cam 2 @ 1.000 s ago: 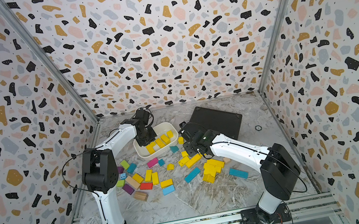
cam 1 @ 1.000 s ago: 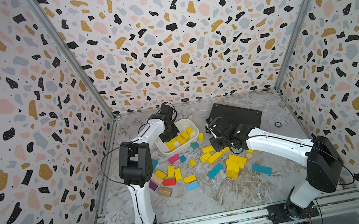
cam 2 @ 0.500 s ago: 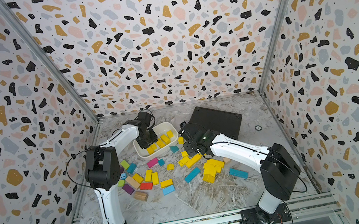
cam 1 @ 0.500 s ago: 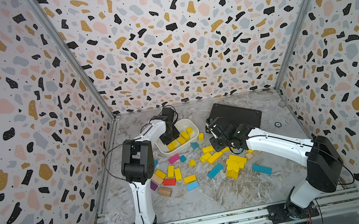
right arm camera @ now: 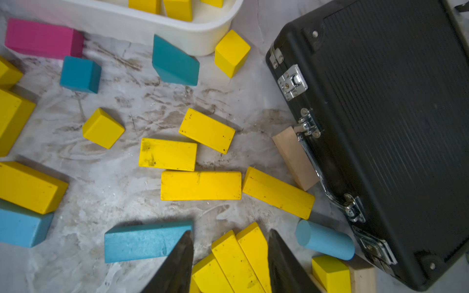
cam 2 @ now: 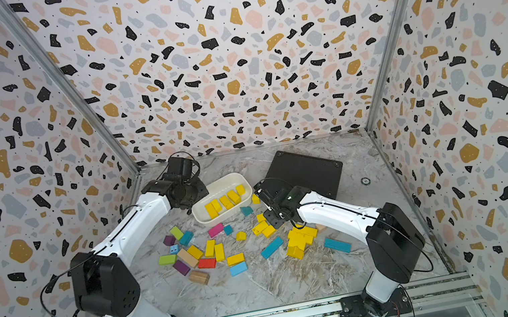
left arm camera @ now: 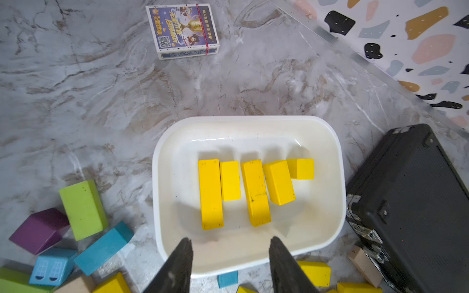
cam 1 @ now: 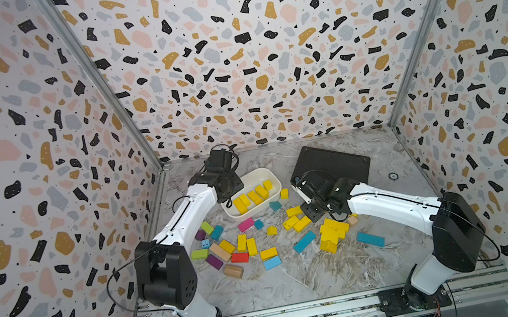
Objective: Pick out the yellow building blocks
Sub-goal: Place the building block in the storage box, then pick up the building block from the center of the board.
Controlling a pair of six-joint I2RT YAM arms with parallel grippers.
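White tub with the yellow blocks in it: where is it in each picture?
In a top view: the white oval plastic tub lies mid-floor, beside the black ribbed hard case.
In a top view: same spot.
Left wrist: whole tub, mid-picture.
Right wrist: only part of its wall, cut by the frame.
Shared landmark: that black case, beside it in every view.

Terrazzo-speckled walls point(cam 1: 243, 45) on three sides, grey marbled floor point(cam 1: 285, 284), even light
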